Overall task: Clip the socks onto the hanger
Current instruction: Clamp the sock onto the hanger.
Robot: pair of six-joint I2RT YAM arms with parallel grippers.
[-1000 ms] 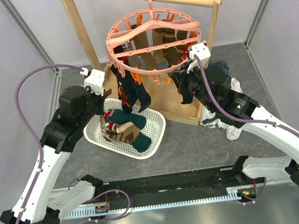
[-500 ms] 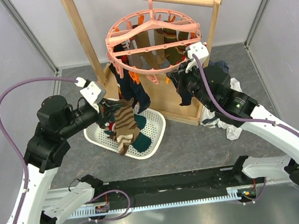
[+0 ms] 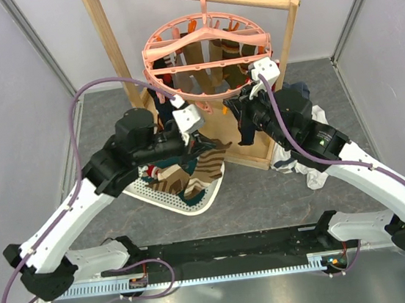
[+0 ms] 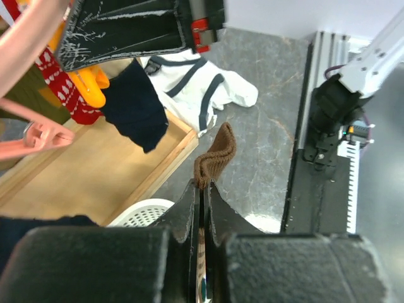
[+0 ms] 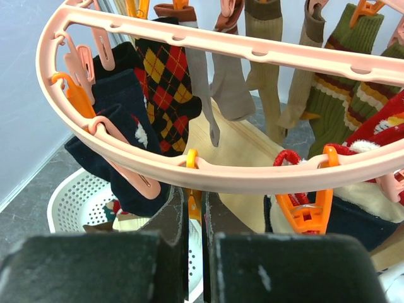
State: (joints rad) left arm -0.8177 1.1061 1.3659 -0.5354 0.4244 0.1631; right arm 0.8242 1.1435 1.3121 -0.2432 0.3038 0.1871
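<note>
The left hand (image 4: pixel 202 189), closed on the brown-striped sock (image 4: pixel 216 154), has swung from the basket's (image 3: pixel 183 207) left side to its right, near the hanger (image 5: pixel 252 178). The right hand (image 5: pixel 194 189) stays clamped on an orange clip (image 5: pixel 192 159) under the hanger's rim.

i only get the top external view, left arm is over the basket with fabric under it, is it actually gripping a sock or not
Observer: Yes. In the left wrist view the left gripper is shut on a brown sock, and the ribbed cuff sticks out past the fingertips.
Operator: ok and the right one, cant see its tips from up here
Observer: In the right wrist view the right gripper is shut on an orange clip that hangs under the near rim of the hanger.
Operator: whats clipped just left of that
Observer: An argyle sock, dark with red and yellow diamonds, hangs there from the far rim.
</note>
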